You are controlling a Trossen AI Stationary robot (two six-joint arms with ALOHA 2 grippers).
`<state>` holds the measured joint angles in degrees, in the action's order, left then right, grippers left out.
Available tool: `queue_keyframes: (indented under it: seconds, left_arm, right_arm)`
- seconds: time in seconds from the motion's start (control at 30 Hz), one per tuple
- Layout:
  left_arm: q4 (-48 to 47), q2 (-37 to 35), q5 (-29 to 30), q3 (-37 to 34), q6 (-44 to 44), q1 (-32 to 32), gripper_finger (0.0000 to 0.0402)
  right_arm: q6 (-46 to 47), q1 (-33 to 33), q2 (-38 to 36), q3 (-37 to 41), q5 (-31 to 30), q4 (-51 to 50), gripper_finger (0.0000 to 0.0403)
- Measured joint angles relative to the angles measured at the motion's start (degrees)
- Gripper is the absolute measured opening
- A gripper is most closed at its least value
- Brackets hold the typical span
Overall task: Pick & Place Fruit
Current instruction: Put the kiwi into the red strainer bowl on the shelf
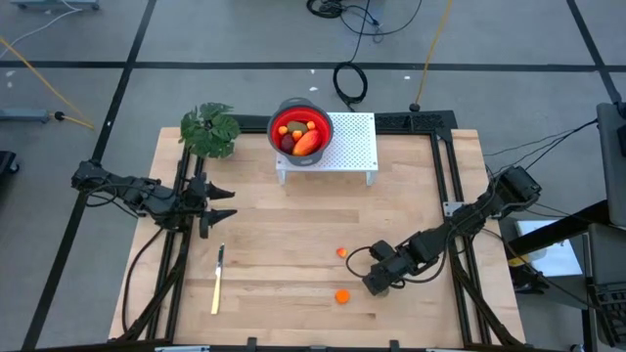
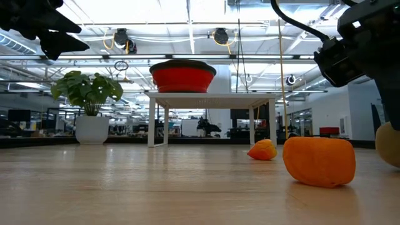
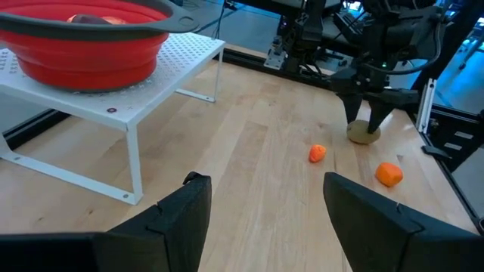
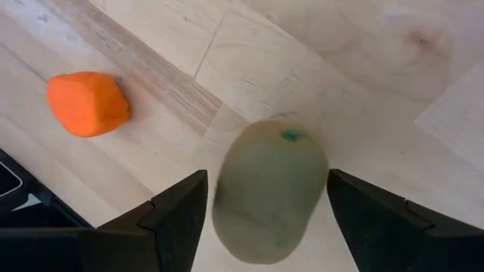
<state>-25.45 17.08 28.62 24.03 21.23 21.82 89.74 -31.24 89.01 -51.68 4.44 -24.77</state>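
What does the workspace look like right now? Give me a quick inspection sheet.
Surface: wooden table, dry, unmarked.
Job's things: red bowl on white perforated stand holds several fruit; olive-brown oval fruit and two small orange pieces lie on the table.
Clutter: pale-yellow knife; green plant.
Grippers: right gripper low over the oval fruit, jaws open either side; left gripper raised, open, empty.
Cables: black coil and yellow cable on the floor.
Surroundings: black stand and cables near the table's right edge.

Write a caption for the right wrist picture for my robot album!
The right claw hangs open over an olive-brown fruit on the wooden table, an orange piece beside it.
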Motion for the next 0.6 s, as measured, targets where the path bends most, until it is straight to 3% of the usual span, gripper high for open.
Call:
queue_keyframes:
  seconds: [0.4, 0.6]
  left_arm:
    - [0.0, 0.0, 0.0, 0.0, -0.13, 0.0, 0.0255]
    - [0.0, 0.0, -0.02, 0.0, -0.09, 0.0, 0.0255]
  right_arm:
    - [-0.3, 0.0, 0.0, 1.99, 0.13, 0.21, 0.026]
    - [-0.36, 0.0, -0.02, 2.89, 0.13, 1.41, 0.0228]
